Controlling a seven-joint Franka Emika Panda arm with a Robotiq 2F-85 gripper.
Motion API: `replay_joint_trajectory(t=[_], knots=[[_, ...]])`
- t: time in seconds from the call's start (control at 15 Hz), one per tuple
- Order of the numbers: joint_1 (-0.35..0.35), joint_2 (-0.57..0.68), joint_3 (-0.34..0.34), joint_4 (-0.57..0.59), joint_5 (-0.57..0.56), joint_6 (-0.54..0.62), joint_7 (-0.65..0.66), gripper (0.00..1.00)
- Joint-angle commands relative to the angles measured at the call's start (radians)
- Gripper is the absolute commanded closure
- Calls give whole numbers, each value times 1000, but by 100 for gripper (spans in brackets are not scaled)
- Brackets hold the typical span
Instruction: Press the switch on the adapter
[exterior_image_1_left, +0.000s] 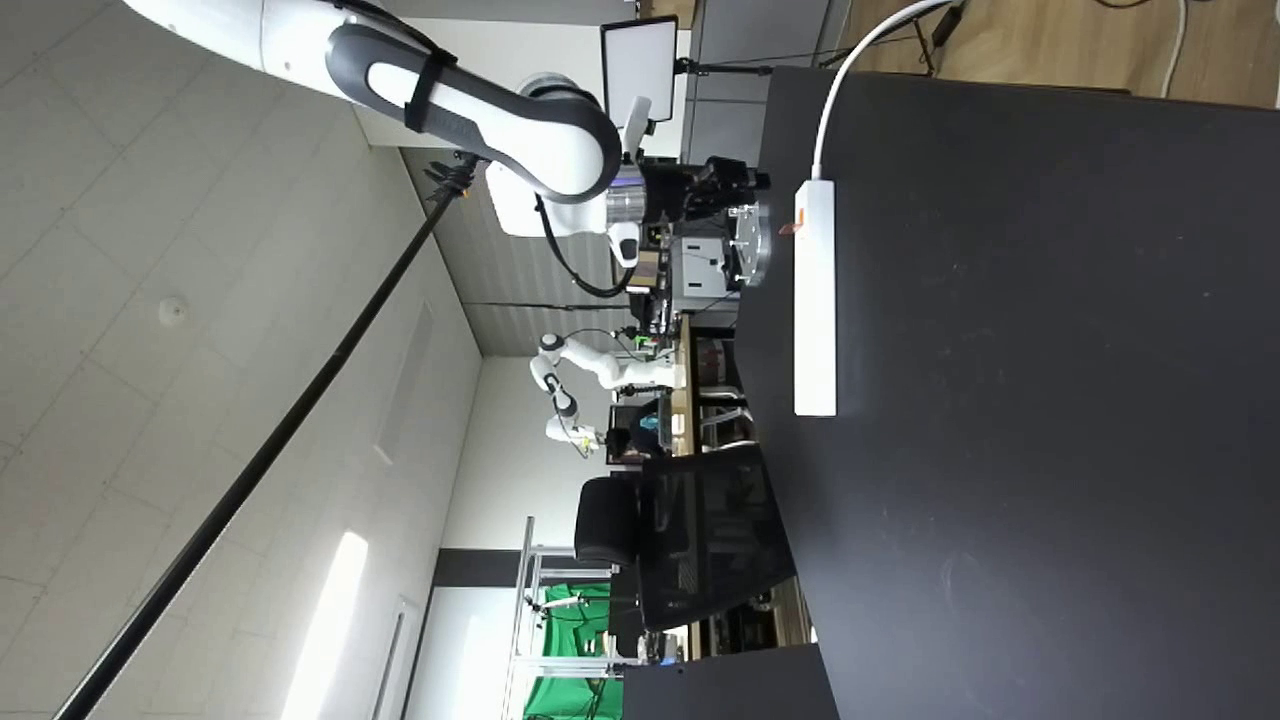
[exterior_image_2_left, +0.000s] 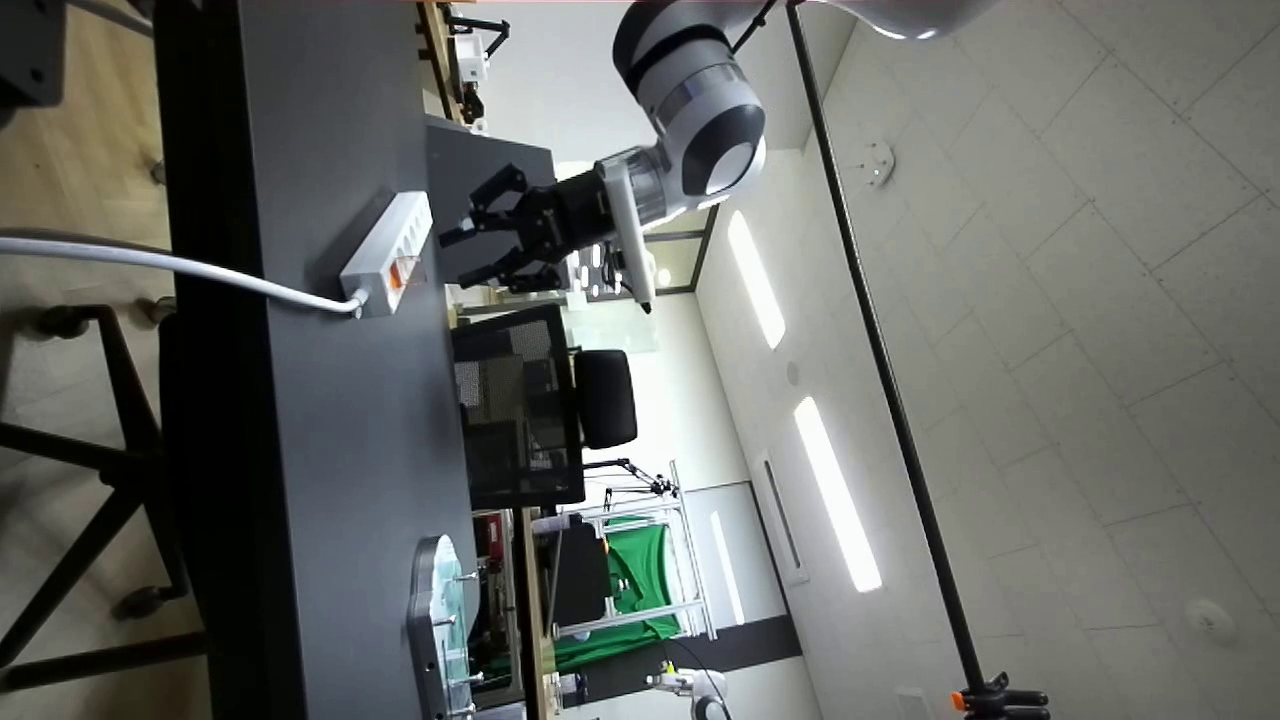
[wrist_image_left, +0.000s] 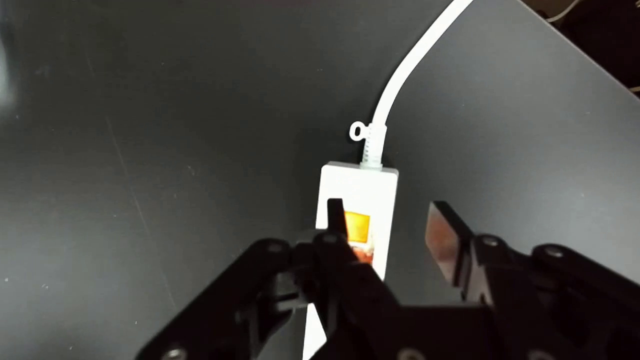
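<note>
The adapter is a long white power strip (exterior_image_1_left: 815, 310) lying on the black table. It also shows in an exterior view (exterior_image_2_left: 375, 250) and in the wrist view (wrist_image_left: 357, 185). A white cable leaves its end beside the orange switch (wrist_image_left: 358, 227); the switch also shows in an exterior view (exterior_image_2_left: 398, 272). My gripper (wrist_image_left: 389, 225) is open, with nothing between its fingers. It hangs above the table, apart from the adapter, as an exterior view (exterior_image_2_left: 458, 262) shows. In the wrist view the left finger overlaps the strip and hides part of the switch; the right finger is beside the strip.
The white cable (wrist_image_left: 410, 60) runs from the strip over the table edge (wrist_image_left: 575, 50). A round clear and metal piece (exterior_image_2_left: 445, 625) stands on the table, away from the strip. A black office chair (exterior_image_2_left: 520, 400) is behind the table.
</note>
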Motion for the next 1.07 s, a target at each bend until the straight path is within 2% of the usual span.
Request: replay_joint_trajectory(t=[0.0, 0.13, 0.2, 0.53, 1.0], knots=[[-15, 78, 9, 33, -10, 58, 72, 82], [-29, 111, 27, 43, 14, 95, 66, 95], [-34, 121, 34, 47, 21, 111, 67, 99], [-27, 131, 17, 65, 17, 154, 99, 100], [-56, 146, 42, 76, 45, 149, 105, 100]])
